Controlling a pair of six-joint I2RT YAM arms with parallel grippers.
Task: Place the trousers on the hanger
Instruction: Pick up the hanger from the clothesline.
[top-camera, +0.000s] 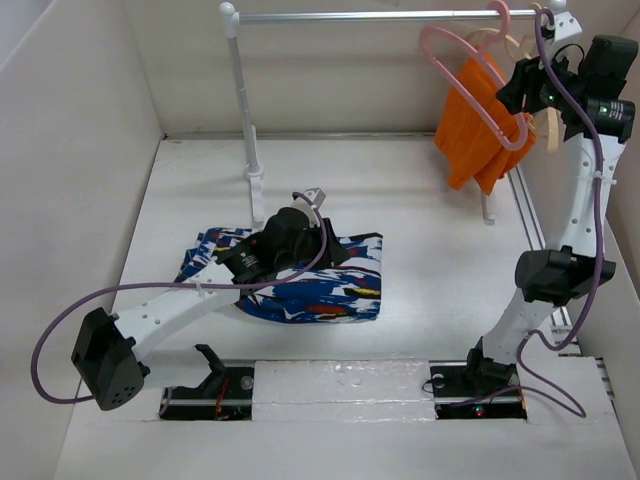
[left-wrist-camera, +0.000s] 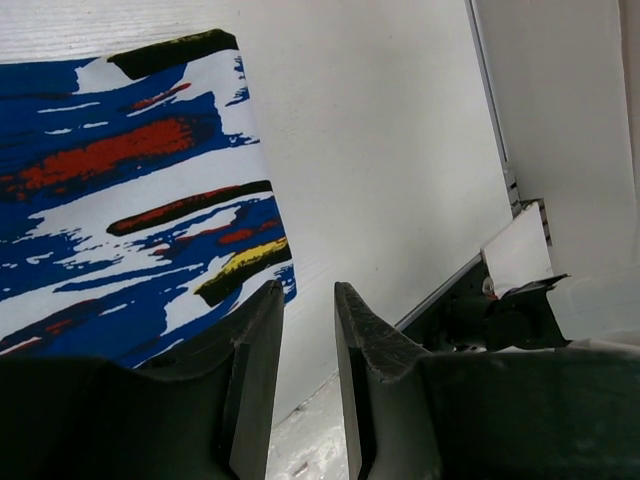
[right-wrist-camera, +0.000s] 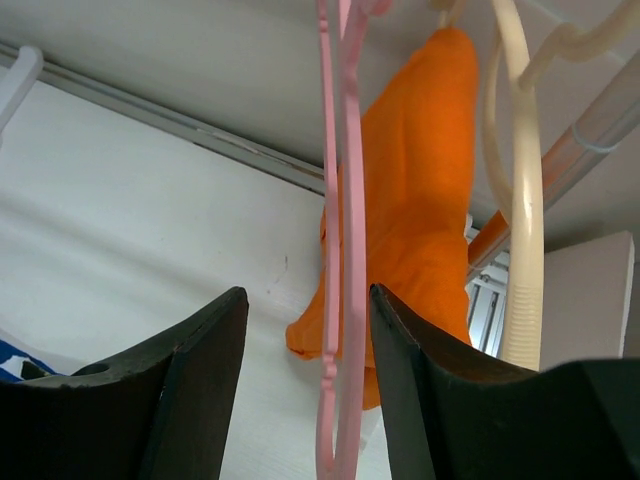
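Blue cloth trousers (top-camera: 310, 295) with white, red, black and yellow brush strokes lie in a folded heap on the white table (top-camera: 420, 250), left of centre. From above, the left arm covers their middle, so waist and legs cannot be told apart. The left wrist view shows their right end only, cut off at the frame's left edge.

The left gripper (left-wrist-camera: 308, 300) hangs over the right part of the trousers. Its jaws stand a narrow slot apart with nothing between them.

High at the far right, the right gripper (right-wrist-camera: 305, 300) has its jaws spread around the thin pink plastic hanger (right-wrist-camera: 326, 150). The hanger passes between them nearer the right finger. Whether it touches is hard to tell. Its hook is cut off in that wrist view, and from above the fingers show to the left of the wrist body.

Counted: one pair of trousers, one plain orange cloth (top-camera: 465, 140), two hangers, and one metal rail (top-camera: 380, 15) on a white stand. The second hanger is a cream plastic one (right-wrist-camera: 525, 200) carrying the orange cloth. Both hangers hang on the rail.
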